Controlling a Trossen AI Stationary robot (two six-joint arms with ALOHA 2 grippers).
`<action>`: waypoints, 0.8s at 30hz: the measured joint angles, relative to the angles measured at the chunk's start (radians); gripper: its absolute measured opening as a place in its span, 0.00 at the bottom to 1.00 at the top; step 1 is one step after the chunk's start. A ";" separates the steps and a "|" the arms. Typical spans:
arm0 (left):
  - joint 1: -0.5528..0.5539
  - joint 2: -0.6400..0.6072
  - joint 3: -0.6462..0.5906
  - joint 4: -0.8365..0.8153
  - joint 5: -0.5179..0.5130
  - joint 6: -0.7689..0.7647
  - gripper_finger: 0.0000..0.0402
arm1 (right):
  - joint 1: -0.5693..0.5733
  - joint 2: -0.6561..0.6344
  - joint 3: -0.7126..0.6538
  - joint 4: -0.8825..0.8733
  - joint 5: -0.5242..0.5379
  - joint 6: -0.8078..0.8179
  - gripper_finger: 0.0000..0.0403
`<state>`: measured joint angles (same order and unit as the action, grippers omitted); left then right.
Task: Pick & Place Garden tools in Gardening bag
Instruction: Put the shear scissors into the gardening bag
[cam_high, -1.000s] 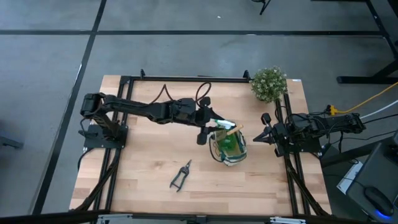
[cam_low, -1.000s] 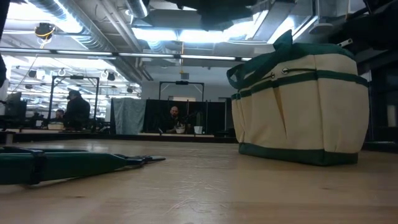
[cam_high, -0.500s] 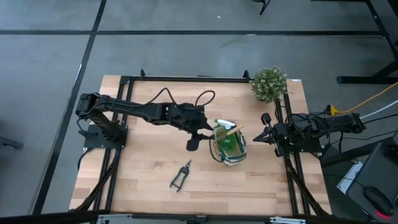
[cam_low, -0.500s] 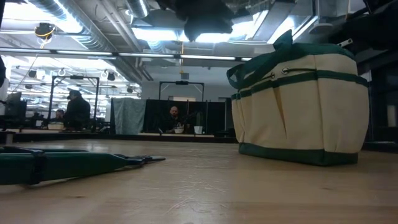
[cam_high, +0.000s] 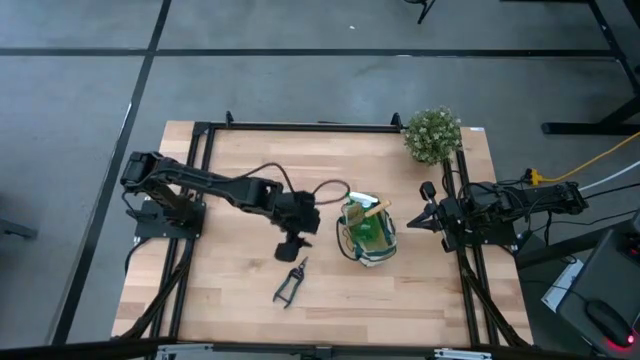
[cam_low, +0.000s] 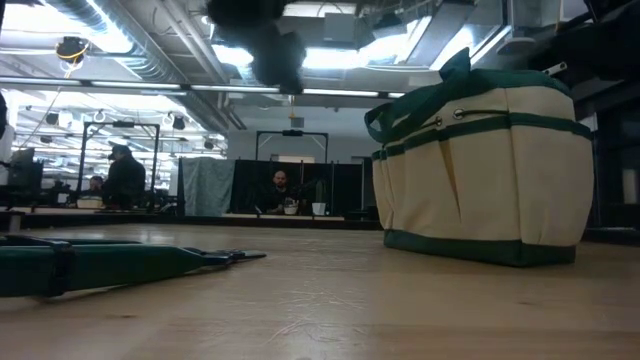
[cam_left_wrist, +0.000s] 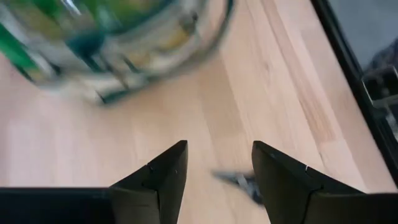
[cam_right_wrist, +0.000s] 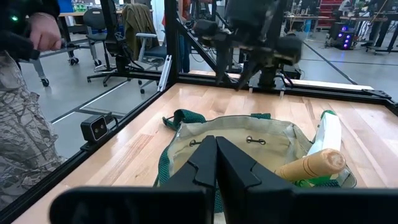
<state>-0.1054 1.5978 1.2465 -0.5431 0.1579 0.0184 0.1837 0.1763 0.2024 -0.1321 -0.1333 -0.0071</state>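
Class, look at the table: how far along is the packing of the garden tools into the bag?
Done: the spray bottle and the wooden-handled trowel already sit in the gardening bag. In hand: nothing is held; the left gripper is open above the table between the bag and the pruning shears. The right gripper waits shut beside the bag. Left: the shears, lying on the table.

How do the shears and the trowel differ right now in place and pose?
The shears lie flat on the bare table, outside the bag; the trowel is already in the bag. The shears show whole from above; of the trowel only the wooden handle shows, poking above the rim. The open left end effector hovers near the shears; the shut right one waits near the trowel. Neither is held.
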 joint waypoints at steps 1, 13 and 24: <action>-0.008 0.000 0.000 -0.029 0.001 -0.014 0.43 | 0.000 0.000 0.000 0.000 0.000 0.000 0.03; -0.046 0.001 0.000 -0.265 -0.007 0.109 0.41 | 0.000 0.000 0.000 0.000 0.000 0.000 0.03; -0.016 0.023 0.000 -0.231 -0.008 0.211 0.39 | 0.000 0.000 0.000 0.000 0.000 0.000 0.03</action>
<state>-0.1213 1.6208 1.2460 -0.7745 0.1494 0.2290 0.1840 0.1764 0.2024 -0.1322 -0.1333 -0.0071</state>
